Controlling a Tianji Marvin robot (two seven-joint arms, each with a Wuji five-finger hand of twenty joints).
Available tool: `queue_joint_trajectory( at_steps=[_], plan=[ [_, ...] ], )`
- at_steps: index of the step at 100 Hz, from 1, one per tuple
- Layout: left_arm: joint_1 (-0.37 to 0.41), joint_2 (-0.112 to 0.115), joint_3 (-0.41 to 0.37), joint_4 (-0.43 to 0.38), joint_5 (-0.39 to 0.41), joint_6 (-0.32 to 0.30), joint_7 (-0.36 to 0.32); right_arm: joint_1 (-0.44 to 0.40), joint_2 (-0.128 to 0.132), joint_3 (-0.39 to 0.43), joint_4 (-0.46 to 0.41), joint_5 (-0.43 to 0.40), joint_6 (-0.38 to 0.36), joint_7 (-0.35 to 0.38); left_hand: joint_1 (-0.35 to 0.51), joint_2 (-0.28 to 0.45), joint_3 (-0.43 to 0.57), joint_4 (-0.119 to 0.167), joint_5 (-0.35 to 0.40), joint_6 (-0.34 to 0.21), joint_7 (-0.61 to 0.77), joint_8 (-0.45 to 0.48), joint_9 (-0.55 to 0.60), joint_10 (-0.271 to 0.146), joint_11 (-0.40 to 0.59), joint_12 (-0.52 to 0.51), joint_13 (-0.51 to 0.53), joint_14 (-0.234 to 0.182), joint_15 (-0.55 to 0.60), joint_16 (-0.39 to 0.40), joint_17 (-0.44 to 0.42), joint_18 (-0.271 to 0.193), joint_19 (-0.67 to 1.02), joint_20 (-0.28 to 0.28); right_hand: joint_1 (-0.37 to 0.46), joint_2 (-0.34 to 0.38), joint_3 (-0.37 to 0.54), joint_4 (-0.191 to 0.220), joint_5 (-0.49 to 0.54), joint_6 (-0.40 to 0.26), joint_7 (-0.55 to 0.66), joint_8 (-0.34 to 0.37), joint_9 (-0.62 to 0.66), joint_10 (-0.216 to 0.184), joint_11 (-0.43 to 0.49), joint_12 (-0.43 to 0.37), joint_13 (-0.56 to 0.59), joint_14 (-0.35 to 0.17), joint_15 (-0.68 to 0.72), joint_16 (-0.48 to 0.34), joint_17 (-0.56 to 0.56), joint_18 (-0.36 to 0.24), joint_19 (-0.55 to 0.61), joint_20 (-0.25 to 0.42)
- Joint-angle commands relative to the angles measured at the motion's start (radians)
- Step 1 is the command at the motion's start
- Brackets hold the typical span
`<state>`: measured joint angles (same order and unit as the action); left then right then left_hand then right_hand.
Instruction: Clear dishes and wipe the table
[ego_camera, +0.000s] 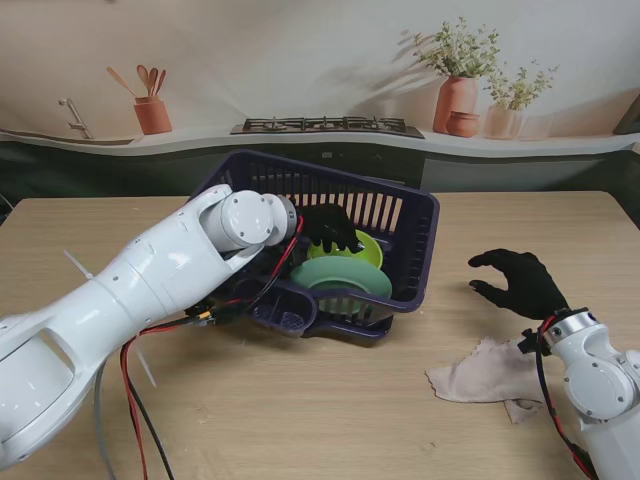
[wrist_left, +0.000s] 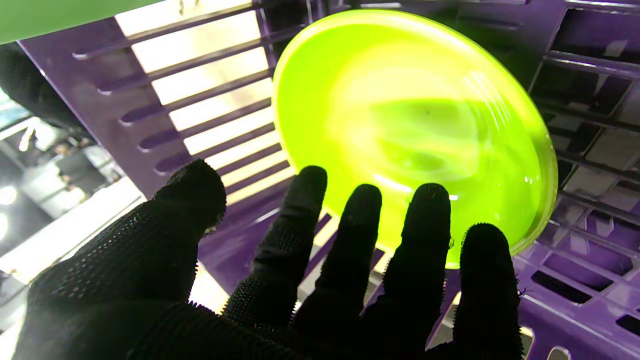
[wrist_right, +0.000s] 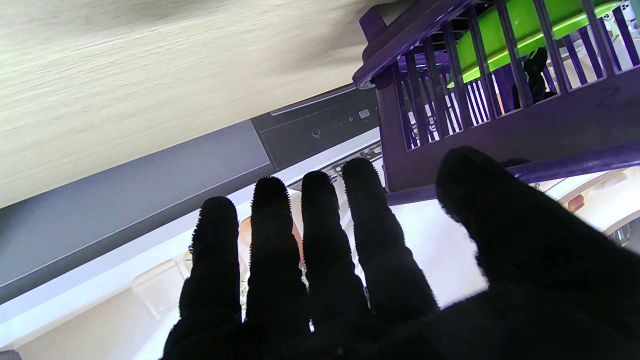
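From the stand, a purple dish rack (ego_camera: 410, 215) sits mid-table with a lime bowl (ego_camera: 368, 247) and a pale green plate (ego_camera: 340, 275) inside; the left hand (ego_camera: 330, 228) reaches into it over the lime bowl, while the right hand (ego_camera: 522, 283) hovers with fingers spread beside a beige cloth (ego_camera: 480, 372) lying on the table (ego_camera: 150, 420). The left wrist camera shows splayed fingers (wrist_left: 425, 225) just short of the lime bowl, holding nothing. The right wrist camera shows straight, parted fingers (wrist_right: 320, 225), empty, facing the rack's corner.
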<state>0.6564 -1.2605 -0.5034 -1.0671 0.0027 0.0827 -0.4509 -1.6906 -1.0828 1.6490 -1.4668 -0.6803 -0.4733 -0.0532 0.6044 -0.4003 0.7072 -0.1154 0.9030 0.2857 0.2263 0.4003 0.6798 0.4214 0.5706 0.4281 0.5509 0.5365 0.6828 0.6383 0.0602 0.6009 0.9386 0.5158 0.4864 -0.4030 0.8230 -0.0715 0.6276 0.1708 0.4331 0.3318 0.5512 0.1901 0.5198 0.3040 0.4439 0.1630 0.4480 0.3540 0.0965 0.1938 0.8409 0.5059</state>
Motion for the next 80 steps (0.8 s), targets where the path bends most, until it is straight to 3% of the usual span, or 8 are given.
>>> queue_joint_trajectory(
  at_steps=[1, 26, 44, 80],
  plan=[
    [-0.001, 0.008, -0.009, -0.022, 0.002, -0.003, -0.008, -0.002, -0.002, 0.0, 0.0, -0.004, -0.008, 0.009, -0.042, 0.016, 0.002, 0.014, 0.008, -0.002, -0.012, -0.01, -0.031, -0.014, -0.003, -0.019, -0.025, 0.009, 0.002, -0.006, -0.023, -0.015, -0.013, -0.014, -0.029, 0.013, -0.014, 0.02, 0.001, 0.004, -0.002, -0.002, -0.022, -0.017, 0.003, 0.01, -0.028, -0.03, -0.016, -0.007, -0.016, -0.033, -0.016, 0.023],
    [0.033, 0.036, -0.071, -0.09, 0.028, -0.015, 0.021, -0.003, -0.001, 0.0, -0.002, -0.002, -0.008, 0.011, -0.024, 0.025, -0.021, 0.016, 0.0, -0.009, -0.013, -0.01, -0.042, -0.025, -0.003, -0.019, -0.04, 0.004, 0.005, -0.001, -0.027, -0.03, 0.0, -0.014, -0.03, 0.012, -0.014, 0.02, 0.0, 0.004, -0.002, -0.002, -0.021, -0.017, 0.003, 0.01, -0.027, -0.03, -0.016, -0.007, -0.016, -0.033, -0.017, 0.023],
    [0.065, 0.071, -0.134, -0.164, 0.058, -0.023, 0.018, -0.002, -0.001, 0.0, -0.002, -0.002, -0.01, 0.011, -0.009, 0.036, -0.043, 0.017, -0.003, -0.013, -0.013, -0.009, -0.047, -0.029, -0.005, -0.02, -0.055, 0.013, 0.0, -0.002, -0.024, -0.041, 0.016, -0.009, -0.029, 0.012, -0.014, 0.02, 0.003, 0.004, -0.001, -0.002, -0.021, -0.017, 0.002, 0.01, -0.027, -0.03, -0.016, -0.007, -0.016, -0.033, -0.017, 0.024],
    [0.139, 0.141, -0.292, -0.296, 0.158, -0.105, -0.012, 0.0, 0.0, -0.001, -0.001, -0.002, -0.017, 0.014, 0.048, 0.045, -0.073, 0.024, -0.002, -0.015, -0.004, 0.007, -0.045, -0.03, 0.006, -0.014, -0.054, 0.005, 0.024, 0.011, 0.012, -0.055, 0.114, 0.043, -0.03, 0.011, -0.013, 0.02, 0.003, 0.004, -0.001, -0.002, -0.02, -0.016, 0.002, 0.01, -0.027, -0.03, -0.016, -0.007, -0.015, -0.032, -0.017, 0.024]
  ],
)
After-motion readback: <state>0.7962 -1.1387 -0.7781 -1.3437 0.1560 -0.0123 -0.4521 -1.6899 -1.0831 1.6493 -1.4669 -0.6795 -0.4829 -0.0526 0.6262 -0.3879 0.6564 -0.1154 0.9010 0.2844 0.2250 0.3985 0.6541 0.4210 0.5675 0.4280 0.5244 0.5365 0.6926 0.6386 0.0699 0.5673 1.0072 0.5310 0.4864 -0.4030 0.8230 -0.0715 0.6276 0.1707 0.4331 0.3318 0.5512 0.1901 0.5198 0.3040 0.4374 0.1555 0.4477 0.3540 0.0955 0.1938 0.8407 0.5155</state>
